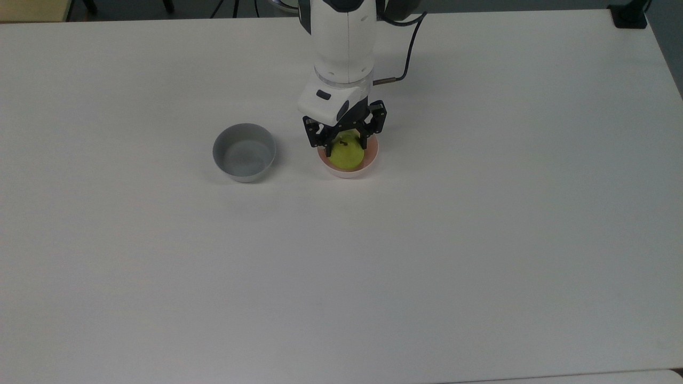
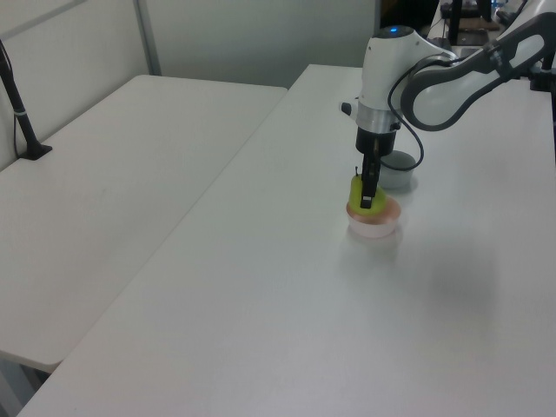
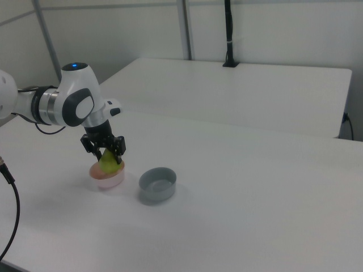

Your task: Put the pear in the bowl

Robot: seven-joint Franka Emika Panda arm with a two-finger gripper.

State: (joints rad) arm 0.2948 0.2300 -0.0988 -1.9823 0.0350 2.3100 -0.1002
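Pear (image 1: pixel 346 155) placement is at its last step: the fruit is sitting low inside the pink bowl (image 1: pixel 372 159), its dark stem pointing up, while the gripper (image 1: pixel 346 140) is holding it from above with its 2 fingers closed against the fruit's sides. In the right view the pear (image 3: pixel 108 161) is partly below the pink bowl's rim (image 3: pixel 108 181), though whether it is resting on the bottom cannot be told. The grey bowl (image 1: pixel 244 152) is standing well apart from the pink bowl, on the top view's left, so it is posing little risk. To finish well, the gripper should probably be lowered only until the fruit is bearing on the bowl's floor, then opened gently and just wide enough to free it. The fingers are hanging just inside the pink rim, so a straight vertical lift looks safest; any sideways drift could catch the light plastic wall and tip or drag the bowl across the white desk (image 1: pixel 480 240). The round, glossy fruit may roll slightly on release.
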